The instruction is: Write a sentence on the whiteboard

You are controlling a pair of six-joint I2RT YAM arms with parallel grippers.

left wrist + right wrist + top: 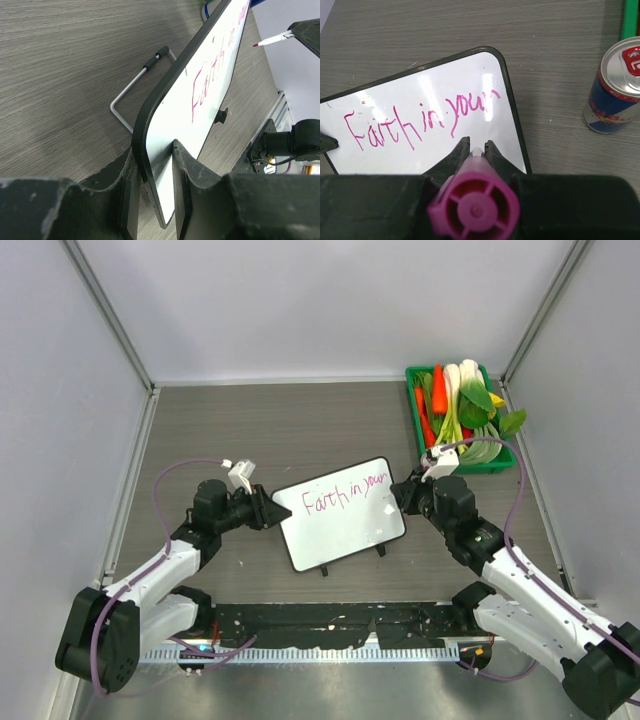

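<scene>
1. Whiteboard (345, 532): shown near the centre of the table (250, 430), between the two arms and turned at an angle. Its left edge is lifted clear of the wood in the left wrist view. Two black feet (380, 549) project from its near edge, and a bent wire leg (135, 90) is seen on the table behind it.
2. Left gripper (268, 508): clamped on the left edge of the board, one finger on each face, so that the board is steadied for writing.
3. Right gripper (400, 496): clenched on a pink-capped marker (475, 205), which is held over the right-hand part of the board. The tip is seen close to the writing surface in the left wrist view; whether it touches cannot be told.
4. Sentence (420, 122): one line of pink handwriting, "Faith in your", is laid across the upper part of the board. No full stop is seen, and the lower band is blank.
5. Progress, as judged: the first line is done. The phrase reads as unfinished, so at least a closing word is taken to be left, with the blank band below available for it.
6. Background: a drink can (612, 95) stands upright on the table to the right of the board, apart from it. A green tray (412, 390) of vegetables (455, 400) is set in the far right corner.
</scene>
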